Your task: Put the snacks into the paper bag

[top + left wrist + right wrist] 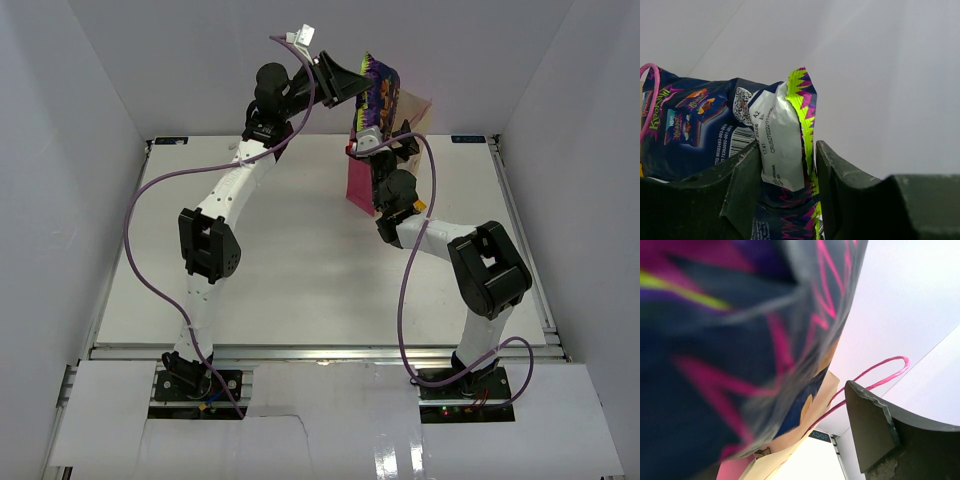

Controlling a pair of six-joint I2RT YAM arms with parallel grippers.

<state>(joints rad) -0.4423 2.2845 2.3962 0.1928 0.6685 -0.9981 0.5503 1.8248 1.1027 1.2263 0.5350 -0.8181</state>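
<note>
The left hand (787, 172) pinches the chip bag (700, 125) over the paper bag (359, 182), the right hand (380, 140) waits open, and the chips probably go down inside next.

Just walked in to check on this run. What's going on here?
The left gripper pinches the chip bag by its top seam and holds it over the mouth of the paper bag. Whether the chip bag's bottom is inside yet, I can't tell. The right gripper sits close beside the paper bag, its jaws apparently open and holding nothing.
</note>
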